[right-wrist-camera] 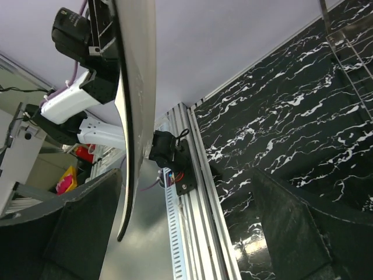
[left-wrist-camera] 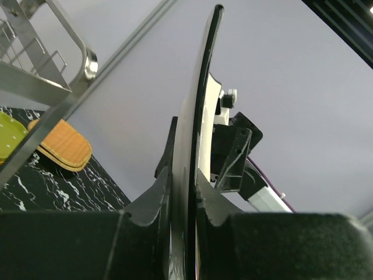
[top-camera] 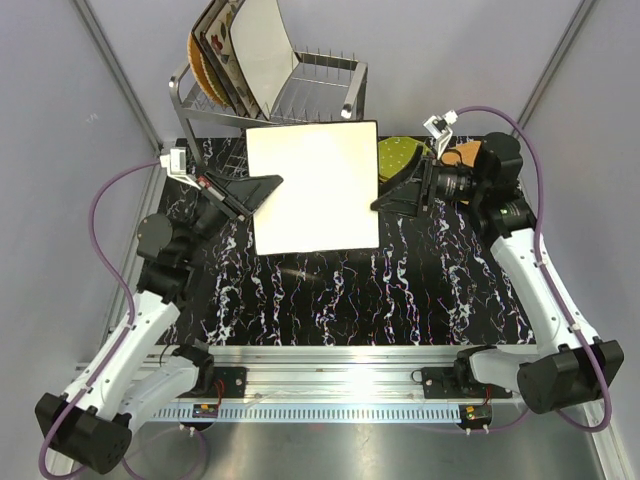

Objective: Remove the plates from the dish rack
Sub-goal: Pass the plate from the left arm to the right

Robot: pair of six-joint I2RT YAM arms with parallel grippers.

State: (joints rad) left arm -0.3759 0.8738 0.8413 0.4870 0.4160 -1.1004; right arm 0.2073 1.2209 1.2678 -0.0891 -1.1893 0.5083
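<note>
A large square cream plate (top-camera: 315, 185) hangs above the black marble mat, its plain underside facing up. My left gripper (top-camera: 268, 185) is shut on its left edge; the left wrist view shows the plate (left-wrist-camera: 201, 87) edge-on, pinched between my fingers (left-wrist-camera: 145, 204). My right gripper (top-camera: 385, 200) is open at the plate's right edge. In the right wrist view the plate's rim (right-wrist-camera: 137, 87) lies just inside one wide-open finger (right-wrist-camera: 70, 233). The steel dish rack (top-camera: 330, 85) at the back holds more square plates (top-camera: 250, 45) and a wicker plate (top-camera: 203, 65).
A green dotted plate (top-camera: 398, 153) and a wicker plate (top-camera: 468, 152) lie on the mat (top-camera: 420, 290) at the back right, under my right wrist. They also show in the left wrist view, green (left-wrist-camera: 9, 131) and wicker (left-wrist-camera: 64, 146). Grey walls stand close at the back, left and right.
</note>
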